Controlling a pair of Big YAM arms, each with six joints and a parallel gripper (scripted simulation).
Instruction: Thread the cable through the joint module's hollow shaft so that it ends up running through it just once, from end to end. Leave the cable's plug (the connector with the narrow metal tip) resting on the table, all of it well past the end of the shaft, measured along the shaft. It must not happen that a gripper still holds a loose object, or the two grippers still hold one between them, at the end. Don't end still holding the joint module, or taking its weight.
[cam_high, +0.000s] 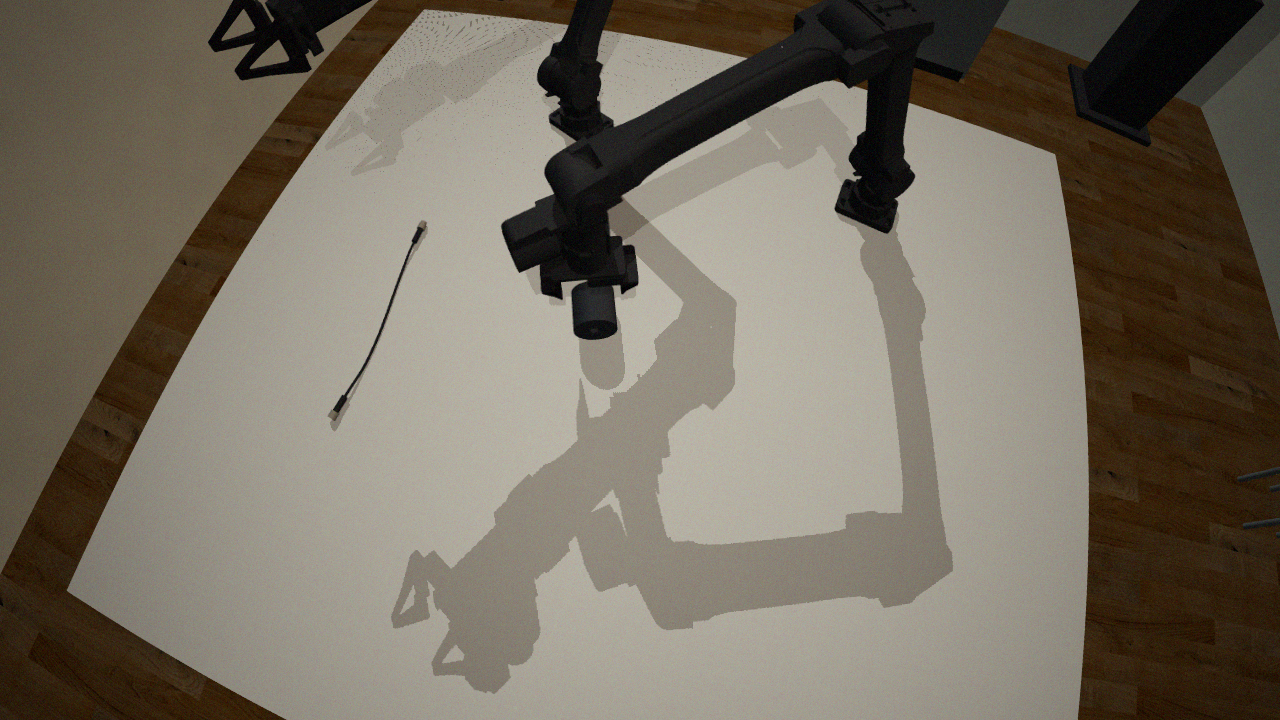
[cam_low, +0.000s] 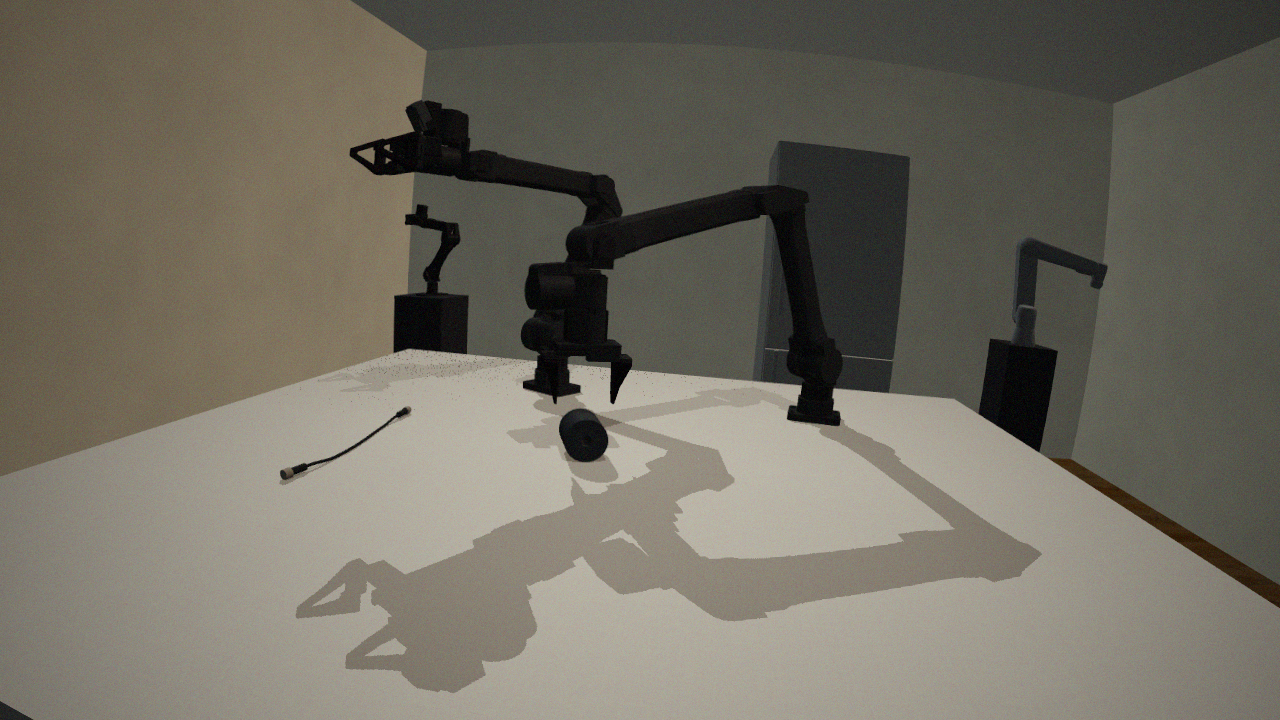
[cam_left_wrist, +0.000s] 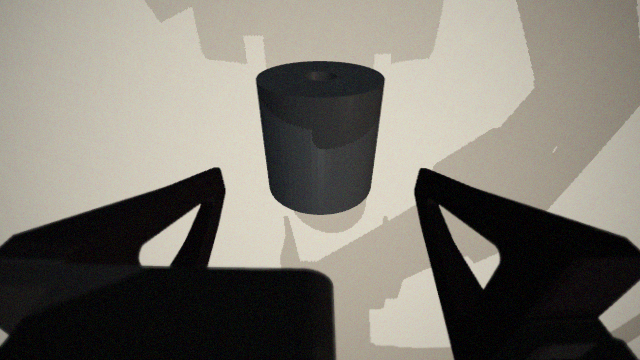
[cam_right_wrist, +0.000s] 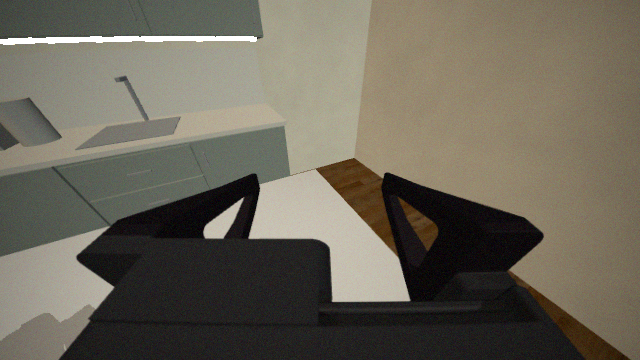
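The joint module (cam_high: 594, 308) (cam_low: 581, 434) (cam_left_wrist: 320, 155), a dark hollow cylinder, lies on its side on the table, one end hole facing the top and exterior views. The thin black cable (cam_high: 418, 235) (cam_low: 300, 468) lies gently bent on the table, outside the module, on its left in the top and exterior views. Both ends have pale connectors; the far one looks narrower. My left gripper (cam_low: 584, 401) (cam_left_wrist: 319, 179) is open and points down above the module, its fingers spread wider than it and not touching. My right gripper (cam_high: 226, 59) (cam_right_wrist: 320, 180) is open and empty, raised high at the far left of the top and exterior views.
The white table (cam_high: 241, 501) (cam_low: 161, 555) carries both arm bases at its far side. Arm shadows cross it. The left arm's forearm reaches over the table's middle. A kitchen counter (cam_right_wrist: 225, 117) stands beyond the table in the right wrist view.
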